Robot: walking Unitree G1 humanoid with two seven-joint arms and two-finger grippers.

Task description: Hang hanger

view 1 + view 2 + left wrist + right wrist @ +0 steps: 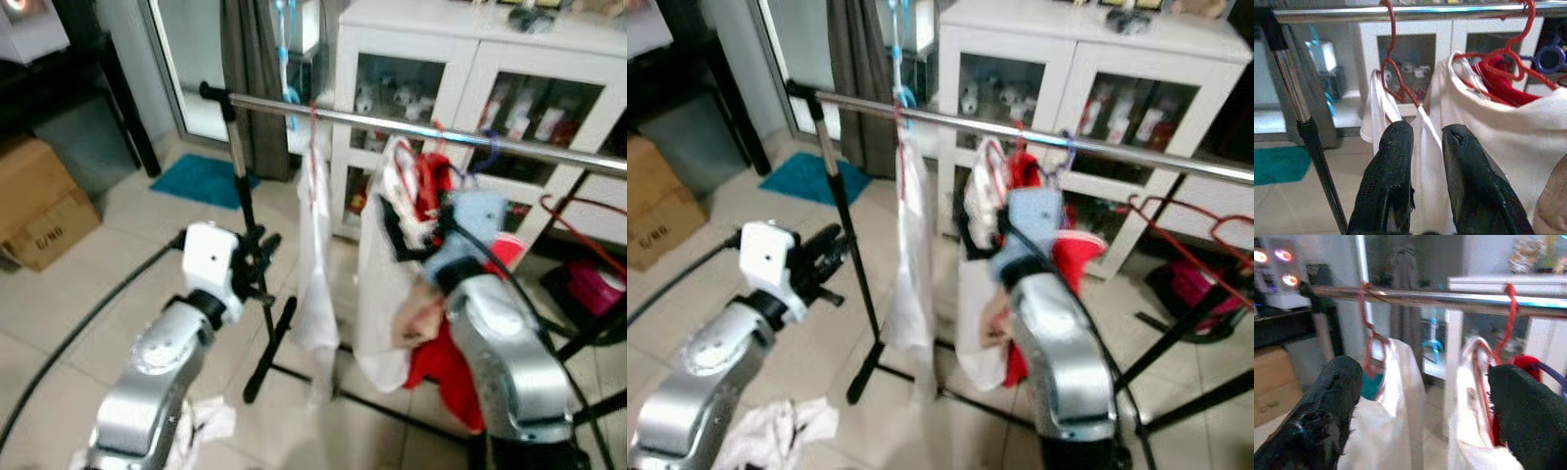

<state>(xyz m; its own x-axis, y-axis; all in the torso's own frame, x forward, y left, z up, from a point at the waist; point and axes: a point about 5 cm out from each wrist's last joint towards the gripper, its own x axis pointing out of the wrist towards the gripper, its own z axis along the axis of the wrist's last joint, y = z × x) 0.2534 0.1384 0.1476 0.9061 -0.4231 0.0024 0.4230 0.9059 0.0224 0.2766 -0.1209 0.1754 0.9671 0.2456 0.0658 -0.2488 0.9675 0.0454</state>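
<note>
Hanger (pixel 1501 328) with a cream garment (pixel 377 284) already hooked over the rail (pixel 411 125), past its middle; the right claw (pixel 1420 396) stood spread beside it. Release looked done; next, withdraw. Left claw (pixel 1420 166) hovered slightly parted, empty.

Polished, glossy metal rail (pixel 411 124); thin red plastic hanger (pixel 1396 73); soft matt white cloth garment (pixel 315 264); rough matt black fingers (pixel 1396 176); smooth pale tiled floor (pixel 59 323); brown cardboard box (pixel 39 201).
</note>
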